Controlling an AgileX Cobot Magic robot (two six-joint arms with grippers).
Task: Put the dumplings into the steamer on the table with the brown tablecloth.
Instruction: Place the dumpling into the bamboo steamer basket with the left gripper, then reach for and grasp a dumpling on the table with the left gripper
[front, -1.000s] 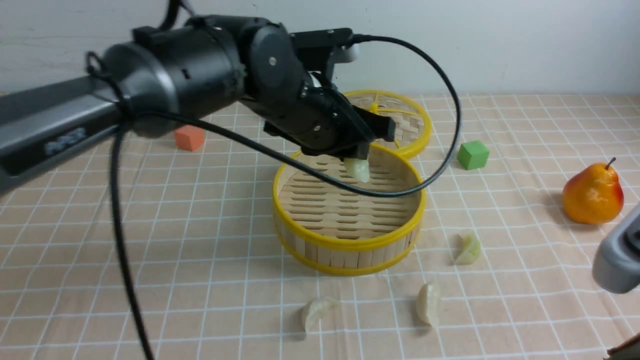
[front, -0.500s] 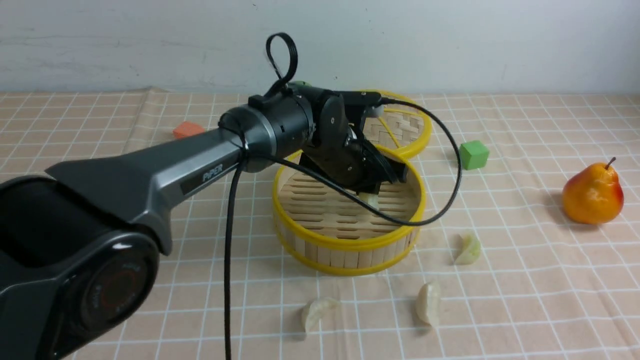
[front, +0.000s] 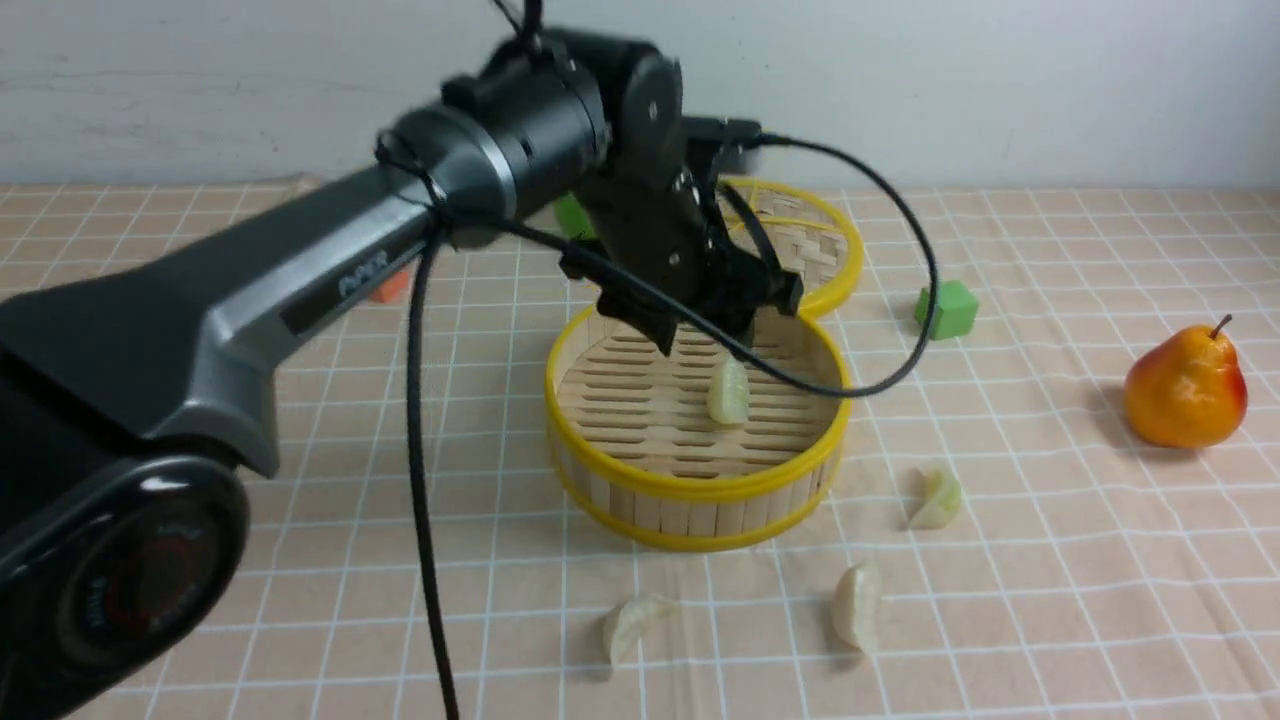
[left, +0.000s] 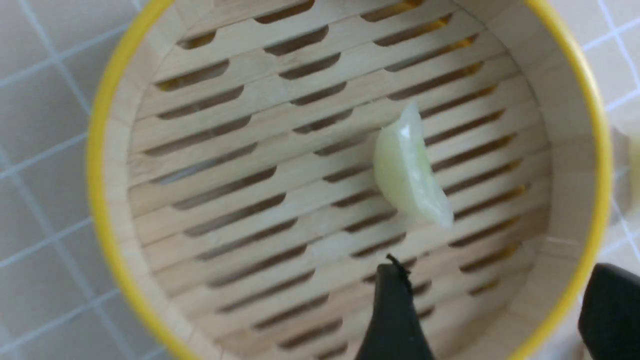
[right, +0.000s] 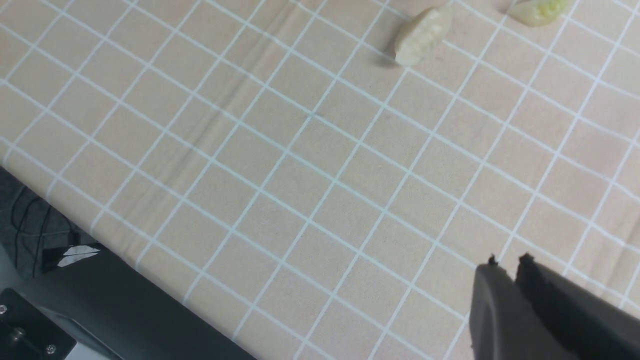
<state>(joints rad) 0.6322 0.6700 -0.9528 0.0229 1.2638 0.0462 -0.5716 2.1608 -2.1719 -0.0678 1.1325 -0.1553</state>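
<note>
The steamer stands mid-table on the brown tablecloth. One pale green dumpling lies free on its slatted floor, also in the left wrist view. My left gripper hovers open just above the steamer's far side, nothing between its fingers; its jaws stand wide over the steamer rim. Three dumplings lie on the cloth in front. My right gripper is shut and empty above bare cloth, two dumplings some way off.
The flat woven lid lies behind the steamer. A green cube and a pear sit to the right, an orange cube to the left. The table's near edge shows in the right wrist view.
My left gripper lowered the dumpling into the steamer, opened and rose. The dumpling now lies loose on the slats. The right arm has left the front view.
</note>
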